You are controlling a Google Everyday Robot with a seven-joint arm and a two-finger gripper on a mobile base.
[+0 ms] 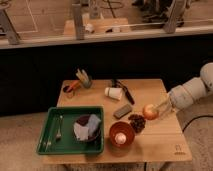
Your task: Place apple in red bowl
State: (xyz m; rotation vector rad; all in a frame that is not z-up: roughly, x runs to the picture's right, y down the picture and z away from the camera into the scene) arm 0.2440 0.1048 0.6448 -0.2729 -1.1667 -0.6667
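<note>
The apple (149,111) is orange-red with a yellowish patch and sits in my gripper (156,110), which is shut on it from the right. It is held over the right part of the wooden table (165,142), just right of a dark berry cluster (136,121). The red bowl (131,139) stands near the table's front edge, down and left of the apple, with a small white ball (121,137) inside it. My arm (192,92) reaches in from the right.
A green tray (52,131) at the front left holds a dark bowl with a grey-blue cloth (88,127) and cutlery. A grey block (122,111), a tipped white cup (113,93), a black tool (126,91), orange scissors (71,88) and a holder (84,79) lie further back.
</note>
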